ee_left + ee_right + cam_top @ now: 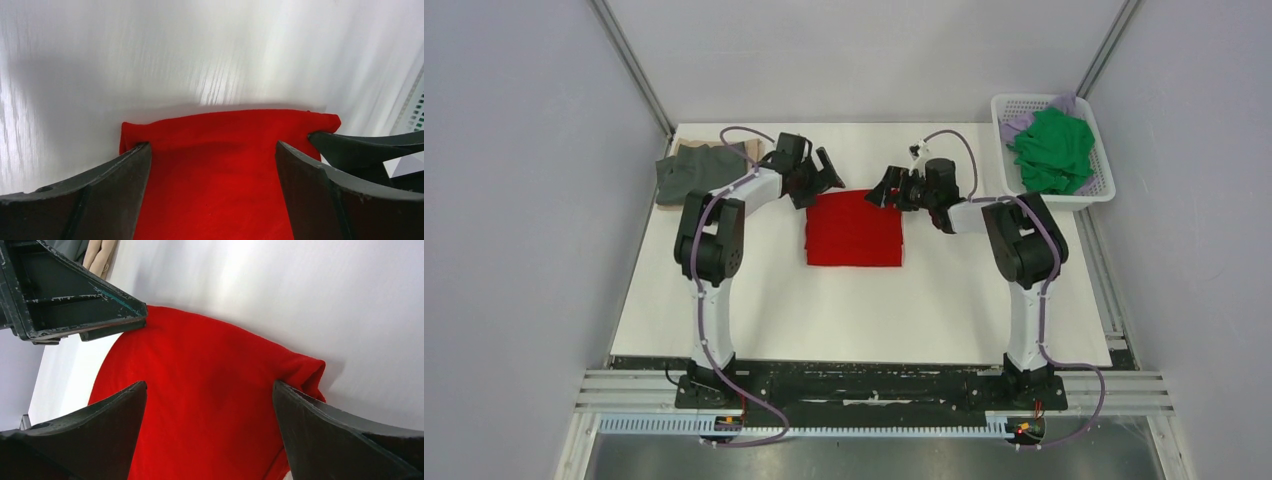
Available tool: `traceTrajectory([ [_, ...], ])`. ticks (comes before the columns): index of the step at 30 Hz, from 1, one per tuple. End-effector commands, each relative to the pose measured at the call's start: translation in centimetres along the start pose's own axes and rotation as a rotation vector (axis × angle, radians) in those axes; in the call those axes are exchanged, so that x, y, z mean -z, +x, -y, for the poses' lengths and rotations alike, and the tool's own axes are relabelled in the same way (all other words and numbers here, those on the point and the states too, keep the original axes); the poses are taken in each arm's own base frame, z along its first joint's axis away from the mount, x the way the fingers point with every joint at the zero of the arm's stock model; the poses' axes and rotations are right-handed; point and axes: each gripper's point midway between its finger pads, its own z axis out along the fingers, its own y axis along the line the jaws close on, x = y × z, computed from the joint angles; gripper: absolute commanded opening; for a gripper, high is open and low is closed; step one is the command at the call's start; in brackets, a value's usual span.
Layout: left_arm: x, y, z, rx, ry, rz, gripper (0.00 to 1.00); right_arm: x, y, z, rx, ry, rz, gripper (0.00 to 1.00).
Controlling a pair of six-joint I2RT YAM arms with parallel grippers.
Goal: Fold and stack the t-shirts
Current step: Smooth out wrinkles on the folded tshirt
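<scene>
The red t-shirt (pixel 854 232) lies folded into a tidy rectangle in the middle of the desk (pixel 754 310). It is well apart from the grey and tan shirts (pixel 692 170) stacked at the far left, and from the basket (pixel 1074 201) holding a green shirt (pixel 1052 152) and a lilac shirt (pixel 1016 122). The left pincer (pixel 827 178) hovers over its far left corner and the right pincer (pixel 884 190) over its far right, both wide open and empty. I'd guess the far edge gets gripped next. Best to bite both corners together, through every layer, so the bundle stays square.

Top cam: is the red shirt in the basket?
No, the red t-shirt lies folded on the table, while the basket holds the green t-shirt.
</scene>
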Motion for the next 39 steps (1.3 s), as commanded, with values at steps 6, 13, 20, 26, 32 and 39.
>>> traceTrajectory([
  [6, 3.9, 10.3, -5.2, -0.024, -0.163, -0.117, 1.0, 6.3, 8.5, 0.8, -0.056, 0.073, -0.136, 0.98],
  [13, 10.4, 12.7, -4.9, -0.094, -0.201, -0.034, 1.0, 11.7, 12.9, -1.0, -0.035, 0.072, -0.168, 0.98],
  [20, 16.4, 9.9, -0.8, -0.146, -0.143, 0.128, 1.0, 13.0, 4.7, -6.0, 0.099, 0.006, -0.034, 0.98],
  [26, 18.4, 12.5, -2.3, -0.143, -0.137, 0.137, 1.0, 18.8, 2.9, -6.9, 0.169, 0.102, 0.107, 0.98],
  [32, 16.4, 15.2, -3.5, -0.192, -0.157, 0.003, 1.0, 24.8, 3.7, -2.8, 0.115, 0.353, 0.308, 0.98],
  [39, 13.6, 18.0, -4.3, -0.228, -0.188, -0.127, 1.0, 26.9, 4.8, -1.7, 0.119, 0.386, 0.384, 0.98],
])
